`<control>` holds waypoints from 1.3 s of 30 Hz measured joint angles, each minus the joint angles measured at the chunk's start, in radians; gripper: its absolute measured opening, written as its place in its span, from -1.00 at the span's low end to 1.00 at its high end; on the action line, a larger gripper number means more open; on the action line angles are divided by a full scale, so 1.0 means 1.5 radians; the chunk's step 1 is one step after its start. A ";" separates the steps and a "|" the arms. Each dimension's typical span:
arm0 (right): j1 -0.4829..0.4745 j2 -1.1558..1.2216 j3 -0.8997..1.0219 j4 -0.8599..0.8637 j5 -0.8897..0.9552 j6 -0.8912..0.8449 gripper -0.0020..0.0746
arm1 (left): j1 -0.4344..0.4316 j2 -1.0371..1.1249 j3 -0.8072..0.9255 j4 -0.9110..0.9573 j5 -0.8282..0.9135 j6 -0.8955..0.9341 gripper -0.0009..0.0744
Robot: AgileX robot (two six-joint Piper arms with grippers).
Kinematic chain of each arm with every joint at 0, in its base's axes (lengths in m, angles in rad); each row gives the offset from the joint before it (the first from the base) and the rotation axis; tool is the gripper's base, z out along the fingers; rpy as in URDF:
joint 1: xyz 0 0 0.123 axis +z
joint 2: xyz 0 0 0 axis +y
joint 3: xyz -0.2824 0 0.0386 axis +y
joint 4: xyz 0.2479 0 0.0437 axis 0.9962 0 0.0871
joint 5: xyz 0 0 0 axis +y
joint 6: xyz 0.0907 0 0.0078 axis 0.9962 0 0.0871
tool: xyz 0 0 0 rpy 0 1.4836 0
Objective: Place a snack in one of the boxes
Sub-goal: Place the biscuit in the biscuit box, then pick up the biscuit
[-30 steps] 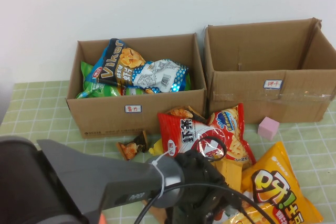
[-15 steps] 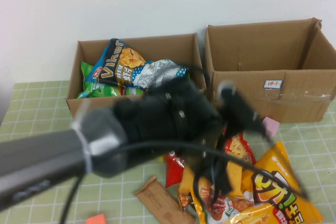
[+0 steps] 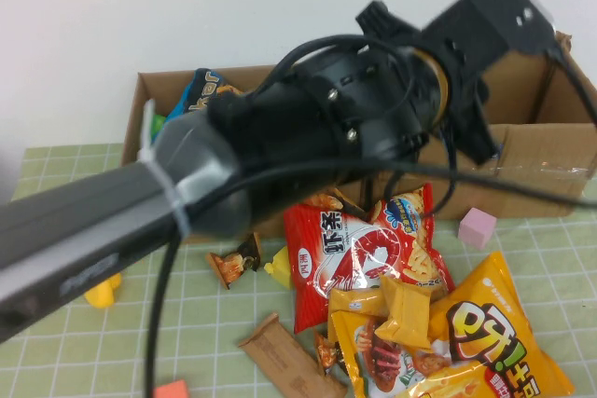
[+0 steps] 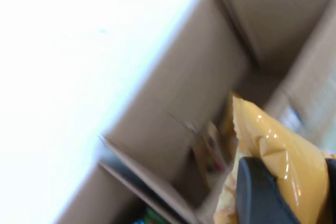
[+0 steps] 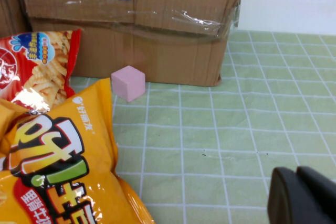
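My left gripper is shut on a glossy yellow packet and holds it in the air over the cardboard boxes, beside a box wall. In the high view the left arm's wrist hangs above the gap between the left box and the right box, hiding its fingers. The small dark brown and orange packet lies on the mat in front of the left box, in no gripper. My right gripper is shut and empty, well above the green mat.
A big red bag, yellow-orange bags and a brown bar lie piled at the front. A pink cube sits before the right box, also in the right wrist view. The left box holds several bags.
My left arm has swung up from the pile at the front to above the boxes, carrying the yellow packet. The pile is uncovered now.
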 joint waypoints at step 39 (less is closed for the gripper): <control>0.000 0.000 0.000 0.000 0.000 0.000 -0.95 | 0.144 0.342 -0.420 -0.022 0.145 -0.046 0.16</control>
